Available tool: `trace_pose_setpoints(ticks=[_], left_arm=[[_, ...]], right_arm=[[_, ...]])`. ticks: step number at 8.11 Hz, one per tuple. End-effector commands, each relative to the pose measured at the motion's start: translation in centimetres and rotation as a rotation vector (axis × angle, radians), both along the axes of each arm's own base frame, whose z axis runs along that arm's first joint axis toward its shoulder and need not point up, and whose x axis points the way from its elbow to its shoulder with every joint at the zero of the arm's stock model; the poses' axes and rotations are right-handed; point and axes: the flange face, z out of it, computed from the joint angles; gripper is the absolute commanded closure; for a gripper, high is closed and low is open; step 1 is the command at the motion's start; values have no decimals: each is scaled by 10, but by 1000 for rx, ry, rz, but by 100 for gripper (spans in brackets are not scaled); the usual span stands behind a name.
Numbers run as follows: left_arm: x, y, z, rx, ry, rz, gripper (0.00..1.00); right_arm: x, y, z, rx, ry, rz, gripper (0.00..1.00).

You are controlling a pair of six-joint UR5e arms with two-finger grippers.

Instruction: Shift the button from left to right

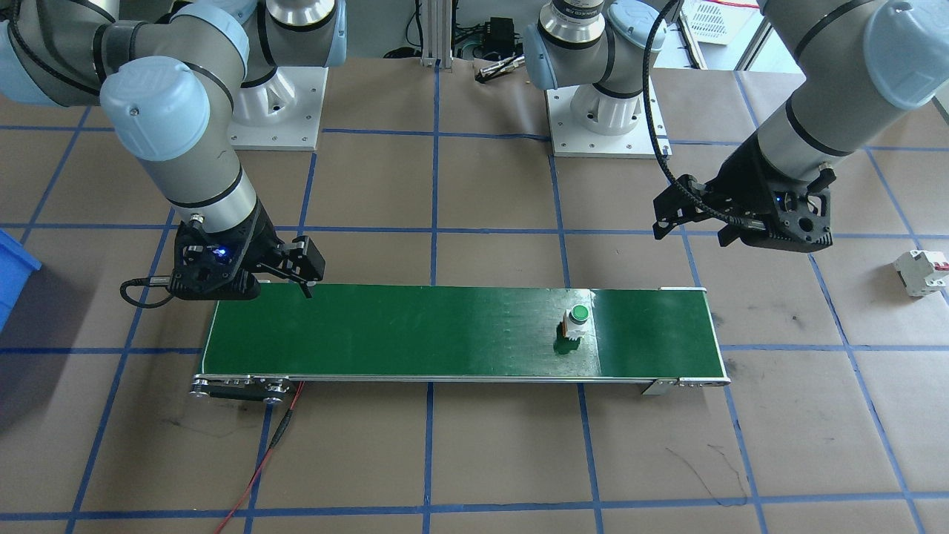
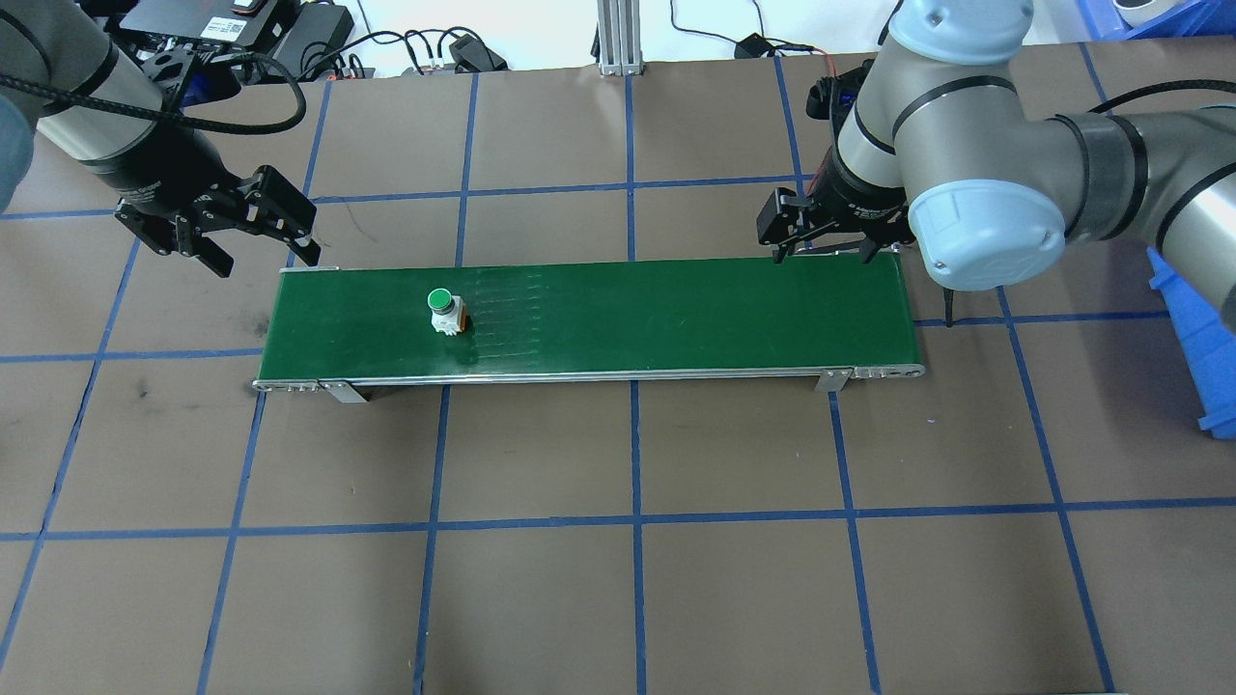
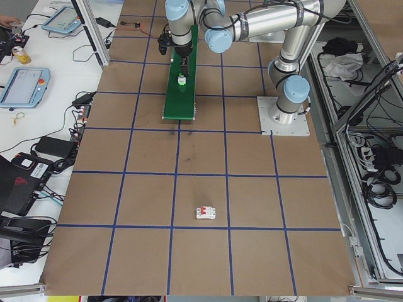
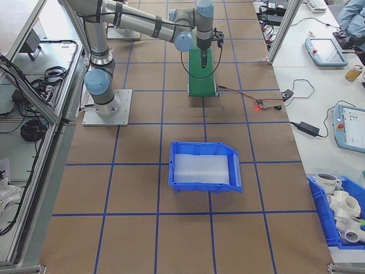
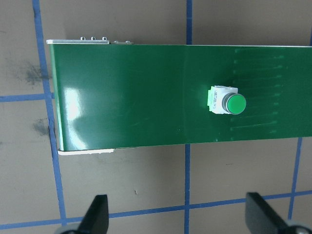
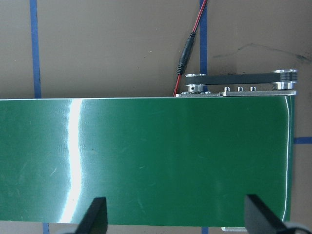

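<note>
The button (image 2: 444, 311) stands on the green conveyor belt (image 2: 676, 319) near the robot's left end, its green cap up above a white body. It also shows as the button (image 1: 577, 324) and the button (image 5: 227, 102). My left gripper (image 2: 261, 253) hangs open above the table just beyond the belt's left corner, apart from the button; this left gripper (image 5: 178, 214) holds nothing. My right gripper (image 2: 823, 253) stands open over the belt's right end, and the right gripper (image 6: 175, 214) has only bare belt under it.
A white circuit breaker (image 1: 921, 271) lies on the brown table off the robot's left side. A blue bin (image 4: 205, 165) sits on the table beyond the belt's right end. A red wire (image 1: 274, 437) trails from the belt's motor end.
</note>
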Motion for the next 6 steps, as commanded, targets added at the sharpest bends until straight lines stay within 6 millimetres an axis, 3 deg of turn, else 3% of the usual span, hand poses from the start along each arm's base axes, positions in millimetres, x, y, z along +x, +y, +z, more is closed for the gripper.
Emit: trace_pose_setpoints(ticks=[1,4,6], left_arm=[[0,1,0,-3,2,3,0],[-2,-11,-12,15,-56,-27,0],[-35,-11,-9,-17,-78,-94,0]], right_arm=[[0,3,-8,11,-2,1,0],[-1,3,-8,11,4,1,0],[-1,2,-8,8,4,2,0]])
